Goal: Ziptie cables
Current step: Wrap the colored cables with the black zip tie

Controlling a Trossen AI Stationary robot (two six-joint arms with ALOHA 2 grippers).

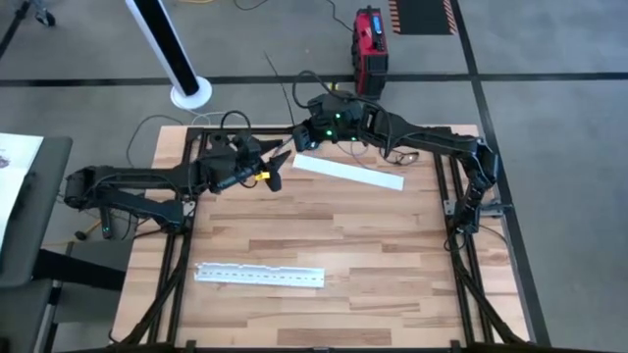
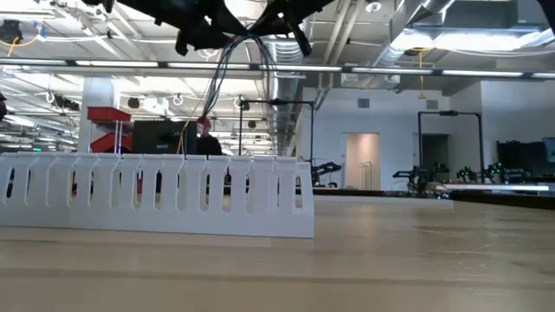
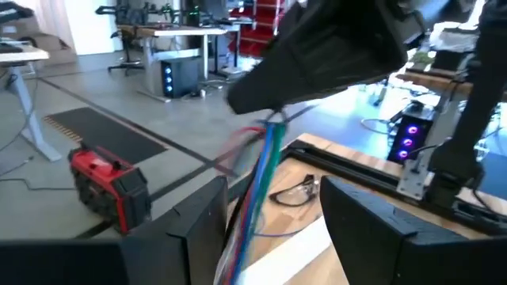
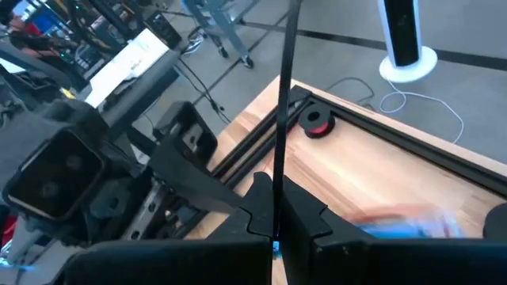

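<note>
Both grippers are meeting above the table's (image 1: 343, 245) far edge, holding the cables (image 2: 227, 65) between them in the air. The right gripper (image 4: 275, 226) is pinching shut on a thin dark strand. The left gripper (image 1: 278, 162) is standing with fingers (image 3: 372, 229) spread, cables running between them.

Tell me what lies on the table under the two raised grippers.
Under the left gripper and right gripper, which hold the cables in the air, a white strip lies on the table. The arms hide the wood directly beneath them.
</note>
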